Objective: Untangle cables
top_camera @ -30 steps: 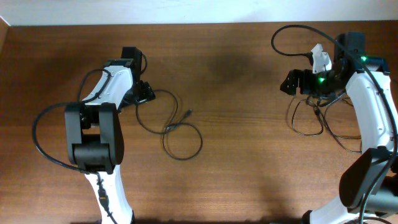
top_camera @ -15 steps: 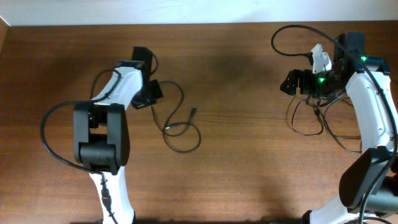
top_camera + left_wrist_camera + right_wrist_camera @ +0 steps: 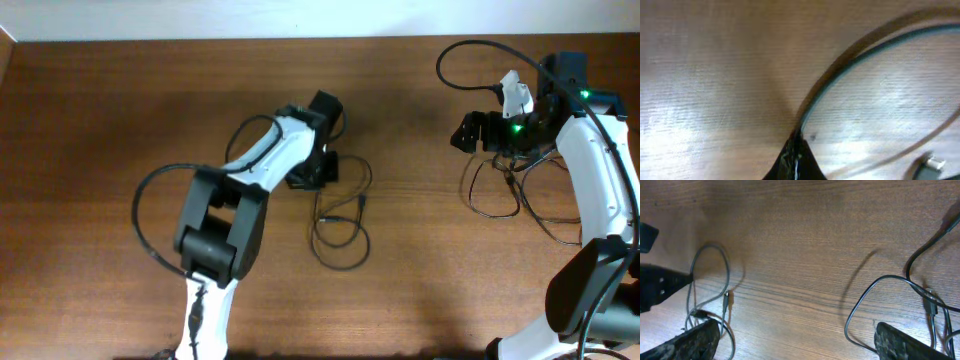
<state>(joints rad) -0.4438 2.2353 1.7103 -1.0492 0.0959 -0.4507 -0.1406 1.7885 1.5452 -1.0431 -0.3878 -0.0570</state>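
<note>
The left gripper (image 3: pixel 320 168) is fully closed, and its finger tips pinch the thin black flexible cable with a small plug end (image 3: pixel 340 240). In the left wrist view this cable (image 3: pixel 855 62) comes out directly from between the shut tips and bends up and to the right in a wide arc. The white left arm (image 3: pixel 265 150) is stretched out from the near edge of the brown wooden table (image 3: pixel 100 120) diagonally toward its middle, with the wrist turned down to the surface. The pinched cable lies about in the middle of the table, in loose loops just beside the gripper. Its long axis runs from the far edge toward the near edge, and the small plug (image 3: pixel 360 202) points toward the far edge. The right gripper (image 3: pixel 468 132) has its jaws wide open and holds nothing. The white right arm (image 3: pixel 600 190) stands along the right edge, bent, with the gripper pointing to the left near the far right corner. A loose bunch of thin black cables (image 3: pixel 500 195) lies on the table under this wrist, and one strand (image 3: pixel 875 290) curves near one dark finger (image 3: pixel 905 345).
</note>
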